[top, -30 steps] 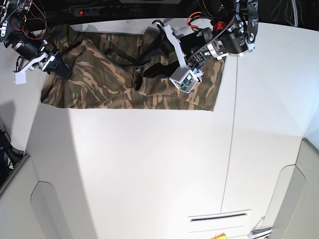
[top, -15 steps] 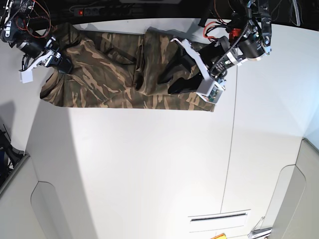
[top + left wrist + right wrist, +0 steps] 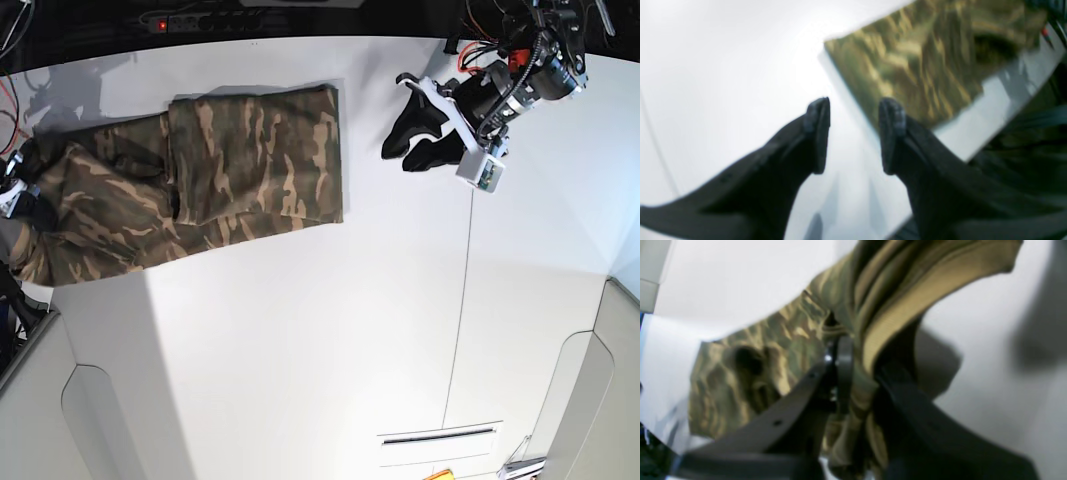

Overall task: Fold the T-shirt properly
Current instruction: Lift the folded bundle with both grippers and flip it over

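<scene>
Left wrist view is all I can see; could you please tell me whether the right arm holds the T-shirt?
Observer: Yes, the right gripper has its jaws shut on the T-shirt, beside the tan collar band.
Operator: Thank you; where on the table is that grip?
Observer: At the edge of the table, on the base view's left.
Operator: Is the shirt flat?
Observer: No, it lies rumpled near that grip and smoother toward the middle.
</scene>
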`<state>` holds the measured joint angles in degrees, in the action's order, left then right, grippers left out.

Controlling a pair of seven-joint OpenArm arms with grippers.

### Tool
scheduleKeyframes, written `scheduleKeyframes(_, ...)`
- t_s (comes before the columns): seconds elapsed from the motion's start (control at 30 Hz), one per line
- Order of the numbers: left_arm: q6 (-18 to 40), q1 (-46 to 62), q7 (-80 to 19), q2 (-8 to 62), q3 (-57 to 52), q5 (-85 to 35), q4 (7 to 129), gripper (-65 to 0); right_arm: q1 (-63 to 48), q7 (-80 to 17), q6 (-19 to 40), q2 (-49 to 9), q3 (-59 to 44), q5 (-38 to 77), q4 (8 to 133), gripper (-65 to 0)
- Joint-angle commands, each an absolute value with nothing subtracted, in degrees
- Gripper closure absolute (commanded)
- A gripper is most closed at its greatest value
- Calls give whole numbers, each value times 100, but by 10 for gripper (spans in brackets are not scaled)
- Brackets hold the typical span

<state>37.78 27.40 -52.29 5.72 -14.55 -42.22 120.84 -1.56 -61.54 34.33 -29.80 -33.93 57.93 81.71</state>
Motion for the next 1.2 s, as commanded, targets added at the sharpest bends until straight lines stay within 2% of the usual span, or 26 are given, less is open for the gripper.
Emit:
scheduleKeyframes(0.0, 3815, 2818, -5129, 587, -1437, -4429, 12173, -269, 58, -6071, 3470, -3144, -3439, 5942, 8318, 0)
scheduleKeyframes(0.27, 3817, 3046, -5052, 543, -705, -4512, 11968, -269, 486, -6615, 3470, -2947, -3131, 6254, 9260, 0)
scheduleKeyframes(0.43, 3815, 2849, -4759, 543, -325, -4329, 11170, -269, 399, -6731, 3441, -2206, -2574, 6108, 10014, 0)
scheduleKeyframes(0.63, 3815, 2432, -4759, 541, -242, -4281, 10248, -269, -191, -6661, 3430, -1354, -1420, 5642, 10809, 0)
scheduleKeyframes(0.87, 3815, 2204, -4759, 543, -244, -4283, 10005, -269, -657, -6377, 3428, -753, -235, 4716, 10934, 0)
scheduleKeyframes(0.9, 3815, 2204, -4759, 543, -244, -4281, 10005, -269, -676, -6361, 3428, -727, -60, 4587, 10934, -42)
scheduleKeyframes(0.97, 3817, 2189, -4759, 543, -244, -4283, 10005, -269, -687, -6252, 3426, -727, 294, 4346, 10934, -264)
scheduleKeyframes(1.0, 3817, 2187, -4755, 541, -244, -4285, 10005, -269, -685, -6187, 3426, -727, 454, 4278, 10934, -347)
scheduleKeyframes(1.03, 3817, 2176, -4740, 543, -244, -4289, 10005, -269, -685, -6123, 3426, -727, 598, 4261, 10934, -394)
scheduleKeyframes(1.17, 3817, 2178, -4753, 545, -266, -4300, 10005, -269, -685, -6108, 3426, -727, 1052, 4313, 10934, -402)
